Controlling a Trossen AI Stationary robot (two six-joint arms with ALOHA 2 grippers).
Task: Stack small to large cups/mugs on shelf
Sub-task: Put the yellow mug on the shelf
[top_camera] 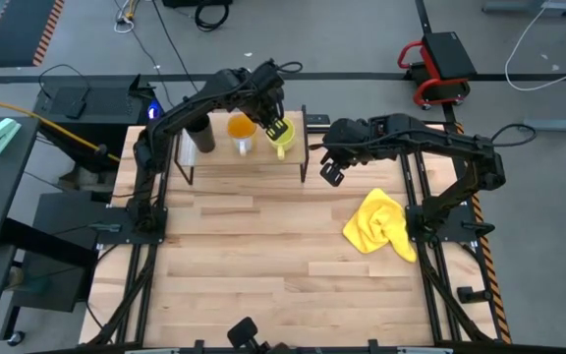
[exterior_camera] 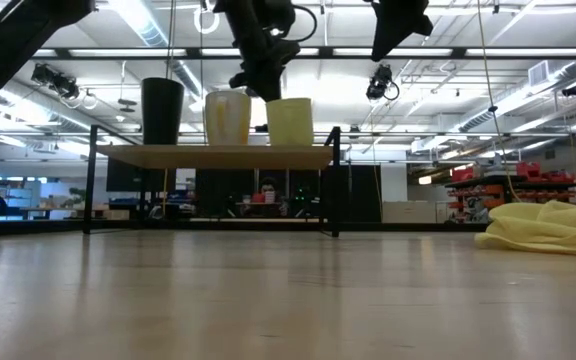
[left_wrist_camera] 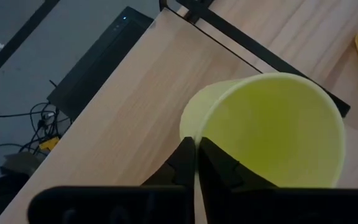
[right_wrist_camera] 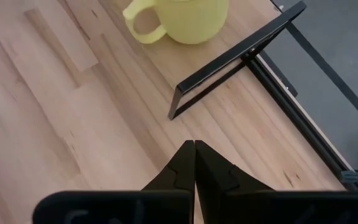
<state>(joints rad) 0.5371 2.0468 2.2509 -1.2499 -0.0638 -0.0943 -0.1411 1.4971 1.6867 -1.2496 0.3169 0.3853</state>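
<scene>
Three cups stand in a row on the low light-wood shelf (top_camera: pixel 249 155) (exterior_camera: pixel 218 156): the black cup (top_camera: pixel 202 138) (exterior_camera: pixel 162 110), the orange cup (top_camera: pixel 242 131) (exterior_camera: pixel 227 118) and the yellow-green cup (top_camera: pixel 283 141) (exterior_camera: pixel 289 121) (left_wrist_camera: pixel 272 130), whose handle (right_wrist_camera: pixel 143 20) shows in the right wrist view. My left gripper (top_camera: pixel 277 128) (left_wrist_camera: pixel 196 146) is over the yellow-green cup, shut on its rim. My right gripper (top_camera: pixel 334 174) (right_wrist_camera: pixel 194 152) hovers shut above the table, to the right of the shelf's right leg (right_wrist_camera: pixel 229 68). My left gripper pinches the yellow-green cup's rim (left_wrist_camera: pixel 197 134) on the side nearest the orange cup, with one finger (left_wrist_camera: pixel 219 168) inside the cup and one finger (left_wrist_camera: pixel 180 165) outside. It comes from above, pointing down. The cup stands upright with its base on the shelf (exterior_camera: pixel 289 145).
A crumpled yellow cloth (top_camera: pixel 381 224) (exterior_camera: pixel 548 228) lies on the table's right side, near my right arm. The butcher-block tabletop (top_camera: pixel 263 256) stretches bare in front of the shelf. Black frame rails (top_camera: pixel 430 246) run along the table's sides.
</scene>
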